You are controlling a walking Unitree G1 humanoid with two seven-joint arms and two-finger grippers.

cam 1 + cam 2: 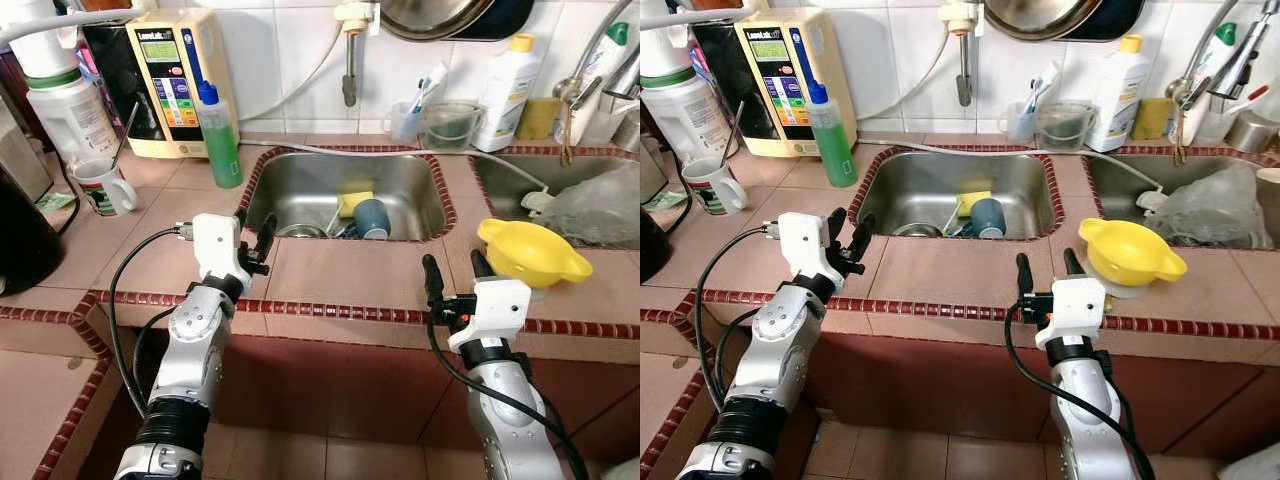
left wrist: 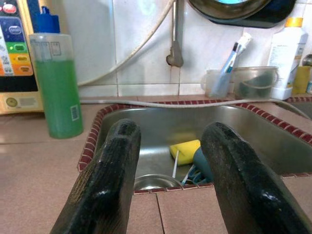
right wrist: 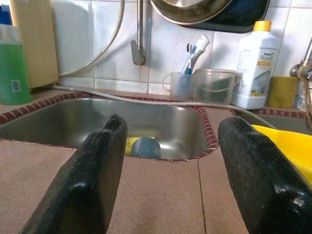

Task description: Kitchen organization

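At far left we see a mug and a green bottle on the tiled counter. Our left gripper hovers over the counter before the sink, fingers parted and empty. The sink holds a blue cup beside a yellow sponge. Our right gripper, wide open and empty, sits at the counter's front edge near a yellow bowl.

Sink brushed steel; yellow bowl glossy plastic
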